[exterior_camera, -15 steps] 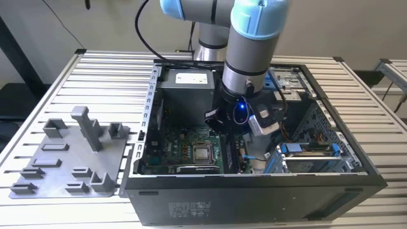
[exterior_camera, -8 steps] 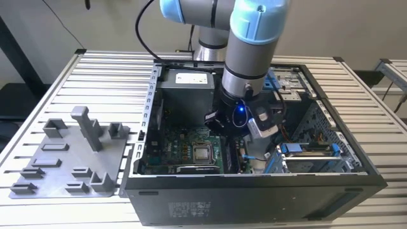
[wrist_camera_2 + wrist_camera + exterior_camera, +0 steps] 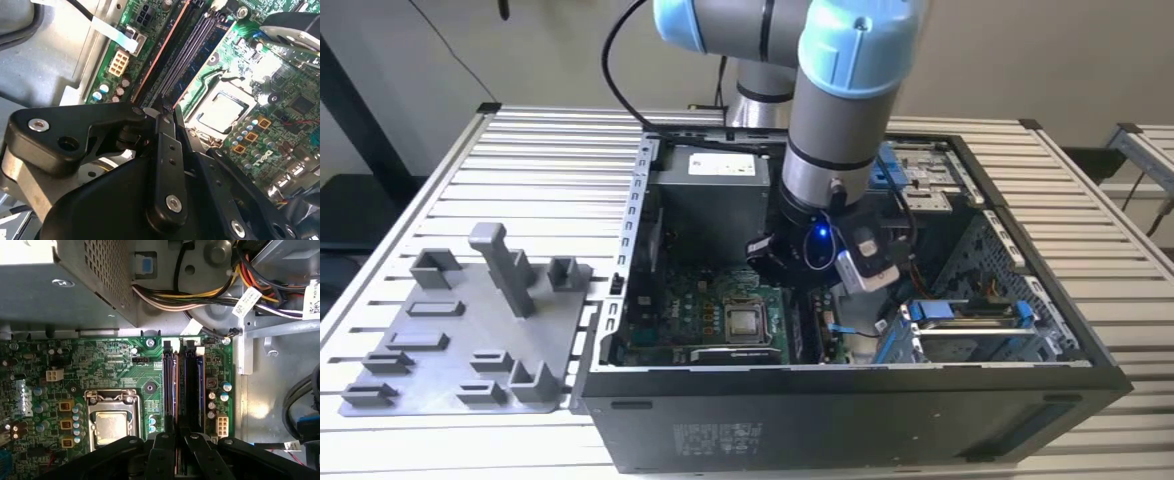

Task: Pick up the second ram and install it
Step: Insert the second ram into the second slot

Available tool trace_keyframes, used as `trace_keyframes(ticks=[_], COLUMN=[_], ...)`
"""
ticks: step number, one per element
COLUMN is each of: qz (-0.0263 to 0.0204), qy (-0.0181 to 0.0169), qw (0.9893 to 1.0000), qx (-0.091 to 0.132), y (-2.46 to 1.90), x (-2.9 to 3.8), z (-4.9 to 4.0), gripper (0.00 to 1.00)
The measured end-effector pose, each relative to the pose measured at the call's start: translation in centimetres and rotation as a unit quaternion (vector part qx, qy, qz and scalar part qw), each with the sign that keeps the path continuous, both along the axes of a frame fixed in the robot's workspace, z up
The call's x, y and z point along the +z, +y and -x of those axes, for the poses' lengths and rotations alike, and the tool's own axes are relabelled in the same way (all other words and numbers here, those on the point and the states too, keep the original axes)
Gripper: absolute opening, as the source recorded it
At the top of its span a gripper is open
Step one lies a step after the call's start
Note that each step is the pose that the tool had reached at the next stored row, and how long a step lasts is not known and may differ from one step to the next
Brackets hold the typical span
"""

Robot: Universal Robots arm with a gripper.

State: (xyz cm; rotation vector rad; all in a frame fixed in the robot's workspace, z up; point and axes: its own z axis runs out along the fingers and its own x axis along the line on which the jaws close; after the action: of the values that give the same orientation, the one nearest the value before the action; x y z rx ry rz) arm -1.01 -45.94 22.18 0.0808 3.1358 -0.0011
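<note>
The second ram (image 3: pixel 176 390) stands on edge in a motherboard slot, its thin brownish top edge (image 3: pixel 162 55) running away from the fingers. My gripper (image 3: pixel 178 440) is down inside the open computer case (image 3: pixel 640 250), at the near end of that stick. In both wrist views the two black fingertips (image 3: pixel 150 112) sit close on either side of the stick's end, shut on it. A look-alike dark stick (image 3: pixel 188 385) sits in the neighbouring slot, beside the held one.
The processor socket (image 3: pixel 111 425) lies beside the slots. A metal power supply (image 3: pixel 50 285) and a cable bundle (image 3: pixel 200 290) stand beyond the slots' far end. The grey holder tray (image 3: pixel 467 330) lies on the table at the exterior view's left. A drive cage (image 3: pixel 967 325) fills the case's right side.
</note>
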Motion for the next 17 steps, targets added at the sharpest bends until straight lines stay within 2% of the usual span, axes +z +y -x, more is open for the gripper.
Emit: trace_keyframes(ticks=[4, 8, 12, 17], qz=[-0.0001, -0.0001, 0.0001, 0.0], qy=[0.0003, 0.0007, 0.0041, 0.0043], qw=[1.0, 1.0, 1.0, 1.0], qx=[0.0, 0.0, 0.0, 0.0], y=[-0.22, -0.21, -0.17, -0.17], x=[-0.01, -0.14, -0.4, -0.42], z=[-0.15, -0.17, -0.17, -0.17], gripper=[0.14, 0.14, 0.14, 0.14])
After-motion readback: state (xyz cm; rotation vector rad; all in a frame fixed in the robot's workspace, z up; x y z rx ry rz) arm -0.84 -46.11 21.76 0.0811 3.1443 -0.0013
